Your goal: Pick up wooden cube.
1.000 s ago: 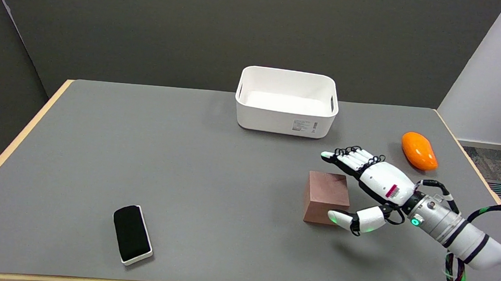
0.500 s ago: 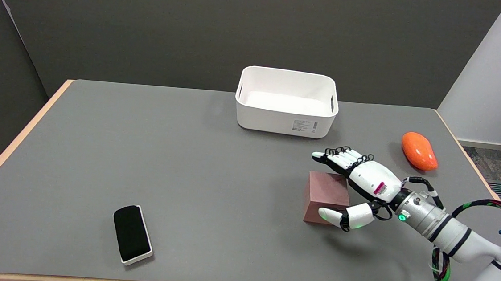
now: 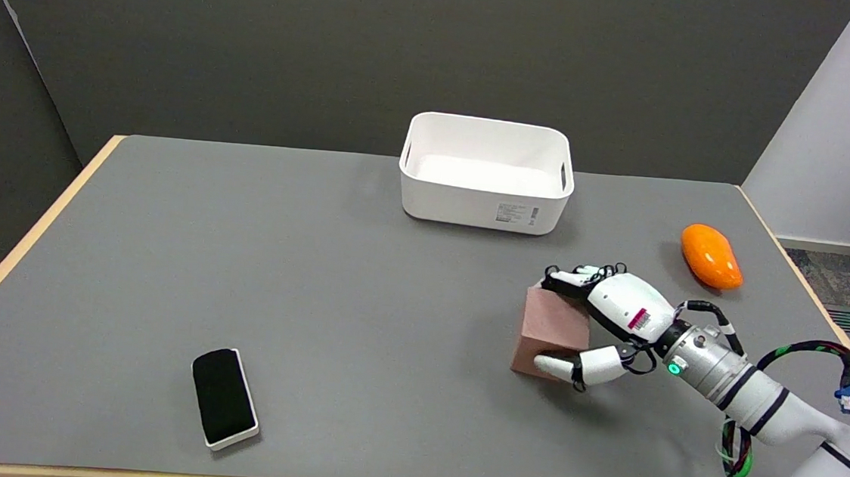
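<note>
The wooden cube (image 3: 548, 327), reddish brown, sits on the grey table (image 3: 330, 292) right of centre, a little tilted. My right hand (image 3: 610, 319) reaches in from the lower right and grips it. The fingers (image 3: 570, 278) curl over the cube's far top edge, and the thumb presses against its near face. The cube's right side is hidden behind the palm. I cannot tell whether its base still touches the table.
A white bin (image 3: 485, 201) stands behind the cube at the table's far side. An orange mango-shaped object (image 3: 710, 256) lies to the right near the table edge. A black eraser with a white base (image 3: 223, 397) lies at the front left.
The hand moved left and down onto the cube and its fingers closed from spread to curled around it. The cube shifted and tilted slightly.
</note>
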